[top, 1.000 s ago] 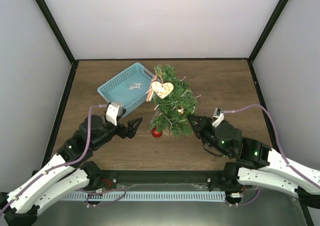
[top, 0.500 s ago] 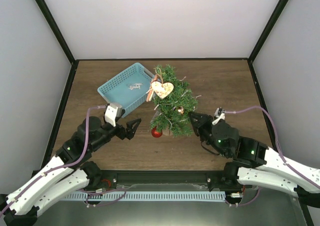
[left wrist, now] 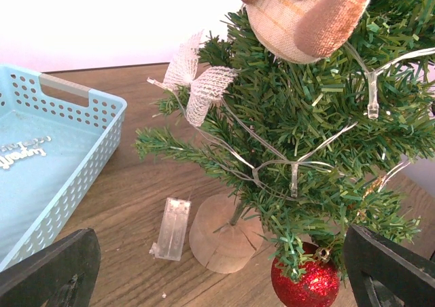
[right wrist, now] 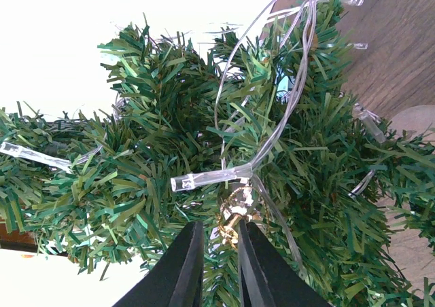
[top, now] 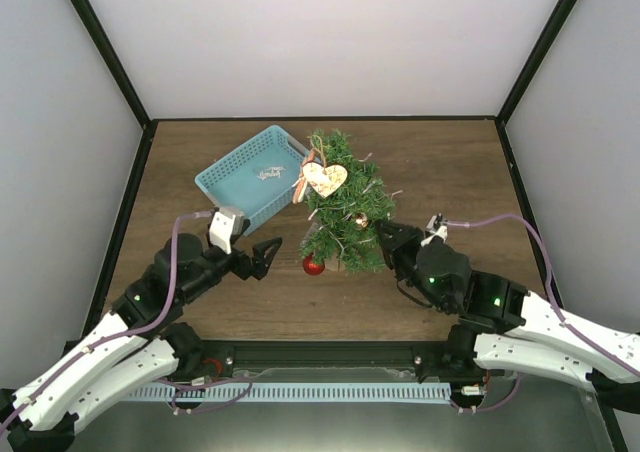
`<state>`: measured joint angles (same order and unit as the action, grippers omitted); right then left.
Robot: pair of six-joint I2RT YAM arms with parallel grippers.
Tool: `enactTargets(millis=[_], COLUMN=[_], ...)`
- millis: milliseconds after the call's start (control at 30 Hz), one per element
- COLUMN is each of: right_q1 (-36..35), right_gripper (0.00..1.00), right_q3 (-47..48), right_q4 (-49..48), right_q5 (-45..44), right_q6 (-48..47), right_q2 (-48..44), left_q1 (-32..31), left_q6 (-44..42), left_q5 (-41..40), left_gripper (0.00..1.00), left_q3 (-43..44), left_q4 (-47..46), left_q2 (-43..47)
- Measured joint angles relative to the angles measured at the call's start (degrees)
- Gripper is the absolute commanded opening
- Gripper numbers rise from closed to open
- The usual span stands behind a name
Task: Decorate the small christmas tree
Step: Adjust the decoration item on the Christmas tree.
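Brown wooden tabletop (top: 440, 172) is carrying a light-blue perforated plastic basket (top: 236, 153) and, just to its right, the small christmas tree (top: 345, 207). The tree is standing upright, long axis vertical, tip pointing up. The left gripper (top: 270, 255) is hovering spread wide; the right gripper (top: 384, 234) is reaching into the foliage. Only the left wrist view is showing the pale wooden base (left wrist: 221, 236), a clear plastic battery box (left wrist: 170, 229) beside it and a red glitter ball (left wrist: 305, 284). The right jaws are part open at a tiny gold ornament (right wrist: 234, 215) (seen close only from that wrist).
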<state>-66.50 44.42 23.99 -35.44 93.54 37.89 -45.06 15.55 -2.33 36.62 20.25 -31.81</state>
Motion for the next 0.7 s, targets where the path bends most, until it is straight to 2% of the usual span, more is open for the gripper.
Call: enactTargets(millis=[700], right_q1=[0.0], right_gripper=[0.2], right_q3=[-0.46], right_q4=[-0.5], right_q5=[-1.99], right_q6=[1.68], right_q2=[1.33], left_q1=[0.0], left_q6=[-0.31], left_q5=[0.0], left_gripper=[0.99], left_q3=[0.0], left_q4=[0.0], left_q2=[0.66])
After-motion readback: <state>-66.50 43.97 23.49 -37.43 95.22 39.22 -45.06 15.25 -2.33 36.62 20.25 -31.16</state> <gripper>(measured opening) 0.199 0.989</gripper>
